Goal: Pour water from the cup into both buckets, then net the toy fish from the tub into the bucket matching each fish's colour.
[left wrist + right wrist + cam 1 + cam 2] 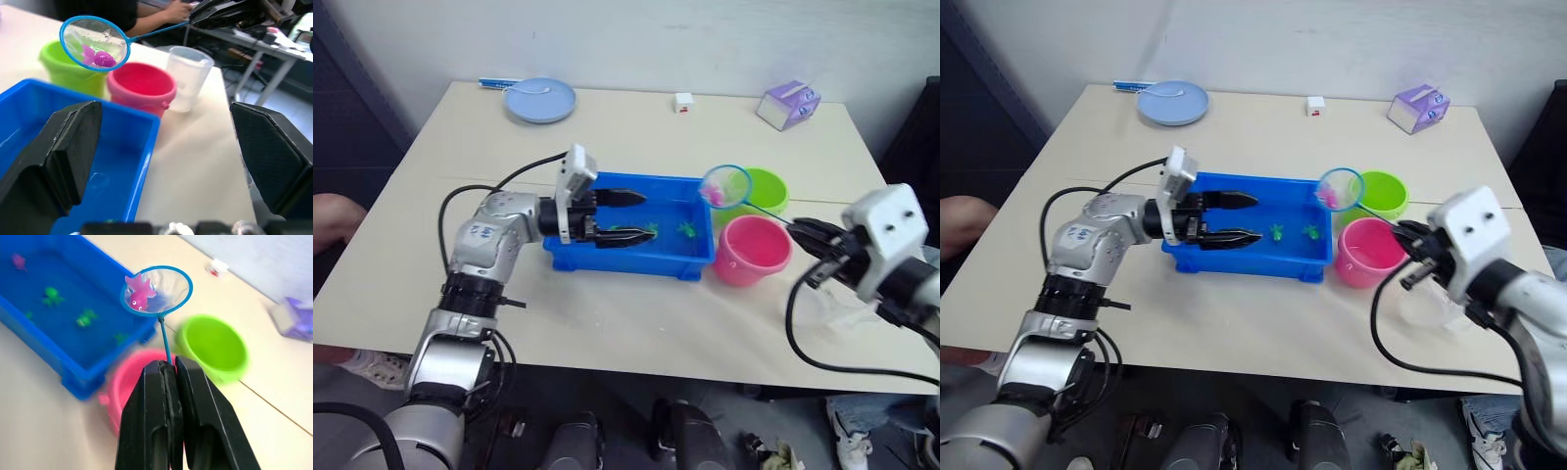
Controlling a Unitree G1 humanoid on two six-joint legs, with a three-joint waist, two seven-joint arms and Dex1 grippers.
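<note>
Pink fish netted, held near the wrong pail

The right gripper [168,377], clamped on the thin blue round net [156,290], holds a pink toy fish [139,296] by the lime green plastic bucket [764,191]; a tilt there would misplace it. The pink plastic bucket [754,250] sits nearer (at four o'clock off the shallow blue rectangular tub [631,257], green fish [687,231] inside). The left gripper [631,217] gapes empty over the tub.

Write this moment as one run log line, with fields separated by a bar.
phase: netting | right claw: shut on net handle | net: pink fish inside, lifted near buckets | left claw: open over tub
</note>
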